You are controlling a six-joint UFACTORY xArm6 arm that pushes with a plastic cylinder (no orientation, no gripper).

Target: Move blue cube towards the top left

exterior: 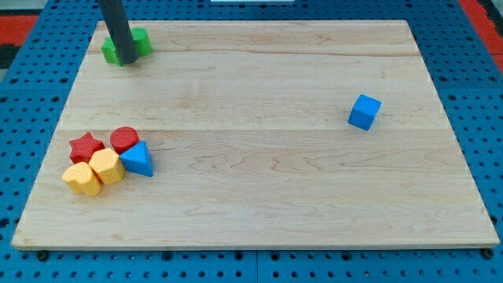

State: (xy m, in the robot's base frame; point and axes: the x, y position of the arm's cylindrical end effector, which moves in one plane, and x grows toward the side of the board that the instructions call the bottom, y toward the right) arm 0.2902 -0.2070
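The blue cube (365,112) sits alone on the wooden board (259,189), at the view's right, a little above mid-height. My rod comes down at the view's top left and my tip (126,60) rests there, in front of a green block (128,45) that it partly hides. The tip is far to the left of the blue cube and well apart from it.
A cluster of blocks lies at the view's left, below mid-height: a red star (86,146), a red cylinder (124,139), a blue triangular block (138,159) and two yellow blocks (105,167) (82,179). Blue pegboard (479,94) surrounds the board.
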